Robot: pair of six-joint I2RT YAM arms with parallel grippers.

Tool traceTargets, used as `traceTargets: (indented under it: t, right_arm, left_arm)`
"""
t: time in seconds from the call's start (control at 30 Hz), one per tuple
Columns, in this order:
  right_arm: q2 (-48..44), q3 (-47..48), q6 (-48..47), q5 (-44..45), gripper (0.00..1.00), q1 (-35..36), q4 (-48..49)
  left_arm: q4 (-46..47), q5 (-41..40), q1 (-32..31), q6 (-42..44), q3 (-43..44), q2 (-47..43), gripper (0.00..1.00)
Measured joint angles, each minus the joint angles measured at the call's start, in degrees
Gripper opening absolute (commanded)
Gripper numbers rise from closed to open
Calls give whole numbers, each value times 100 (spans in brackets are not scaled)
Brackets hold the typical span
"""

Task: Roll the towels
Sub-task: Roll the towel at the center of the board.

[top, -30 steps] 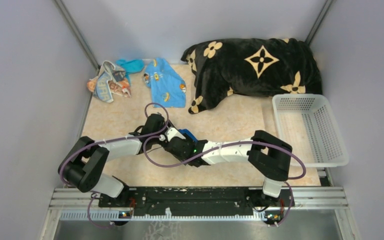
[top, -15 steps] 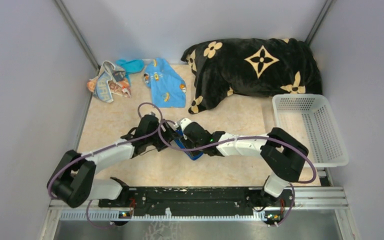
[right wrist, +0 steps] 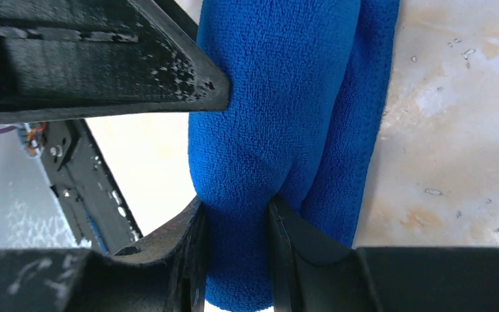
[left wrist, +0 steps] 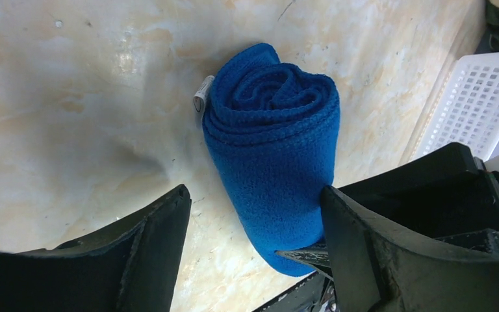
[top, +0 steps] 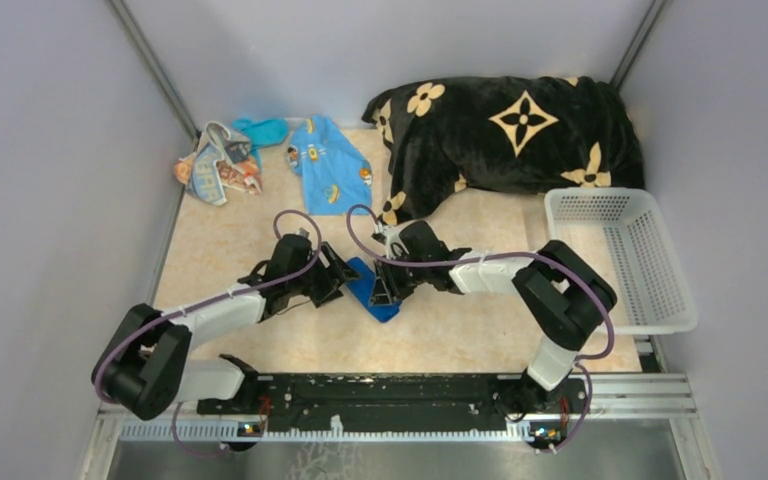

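Observation:
The dark blue towel (left wrist: 269, 136) lies rolled on the marbled table top (top: 250, 245), between my two arms. My right gripper (right wrist: 237, 214) is shut on one end of the roll (right wrist: 266, 97), pinching its outer layers. My left gripper (left wrist: 253, 192) is open around the other end, its right finger (left wrist: 364, 240) brushing the roll's side. In the top view the roll (top: 370, 292) sits between the left gripper (top: 338, 278) and the right gripper (top: 387, 290). At the back left lie a crumpled striped towel (top: 215, 165), a turquoise towel (top: 263, 130) and a light blue printed towel (top: 330, 180).
A large black plush blanket with tan flowers (top: 505, 130) fills the back right. A white mesh basket (top: 620, 260) stands at the right edge, also visible in the left wrist view as the basket's corner (left wrist: 474, 97). Grey walls enclose the table on three sides.
My right gripper has closed on the blue roll and its wrist has swung farther back. My left gripper has opened wider and shifted a little left.

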Motion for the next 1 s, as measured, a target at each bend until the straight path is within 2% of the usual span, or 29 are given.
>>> traceTargets:
  t: [0.23,0.57,1.0]
  right_arm:
    - [313,-83,321,-837,23,-315,498]
    - [654,-116,697,-1558,24,-568,953]
    - [787,-114,800,-1810,25,-588,1119]
  left_arm:
    - [507,160,0,-50,26,592,72]
    - [951,251,0,-94,118,997,74]
    - [1051,162,0,-68,33,990,67]
